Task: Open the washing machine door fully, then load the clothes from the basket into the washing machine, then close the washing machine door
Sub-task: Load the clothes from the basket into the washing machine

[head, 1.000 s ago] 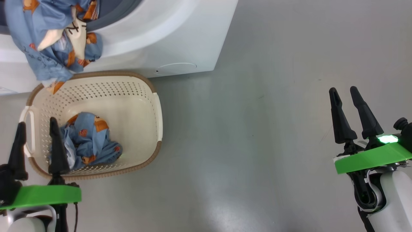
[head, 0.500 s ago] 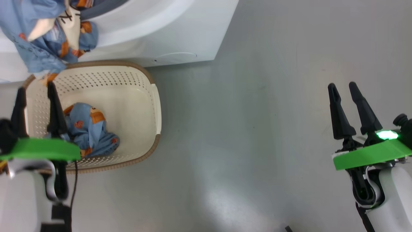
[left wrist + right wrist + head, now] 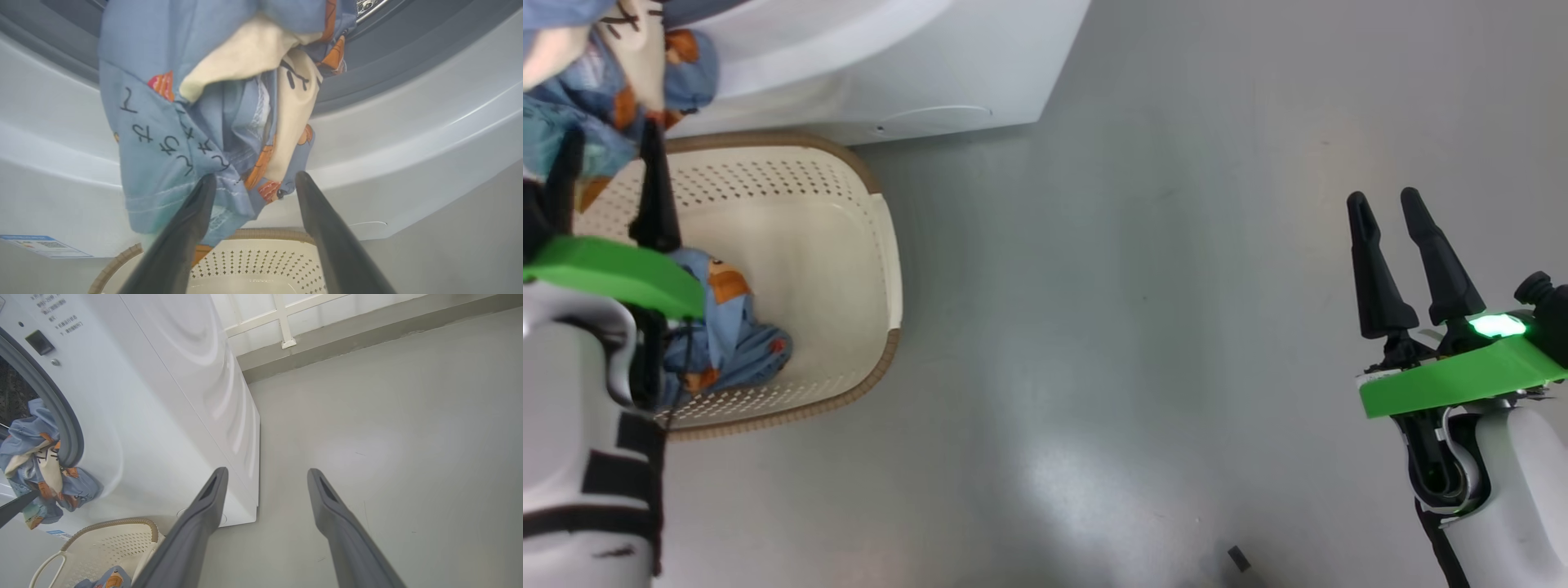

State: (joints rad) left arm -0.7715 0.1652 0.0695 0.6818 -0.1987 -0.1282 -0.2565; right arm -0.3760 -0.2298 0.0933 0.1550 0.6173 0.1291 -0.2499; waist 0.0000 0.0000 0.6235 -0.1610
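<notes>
One of the clothes, a blue bear-print garment (image 3: 613, 73), hangs out of the washing machine (image 3: 915, 57) mouth over its white front (image 3: 408, 134). My left gripper (image 3: 255, 177) is open, its tips level with the garment's (image 3: 196, 102) lower part, with the left finger overlapping the cloth. A second garment (image 3: 727, 343) lies in the cream basket (image 3: 849, 245) below. In the head view my left gripper (image 3: 611, 135) is above the basket's far end. My right gripper (image 3: 1382, 200) is open over bare floor, far right. The washing machine door is out of view.
The basket (image 3: 110, 539) stands against the machine's (image 3: 163, 396) front. A blue label (image 3: 45, 245) is stuck low on the machine. Grey floor (image 3: 1135, 327) spreads to the right, with a small dark bit (image 3: 1237, 558) near me. A wall with a white frame (image 3: 282, 322) lies beyond.
My left arm has moved from the basket's near end to the garment hanging from the machine. The head camera has shifted, sliding the scene left and up. Both grippers stay open.
</notes>
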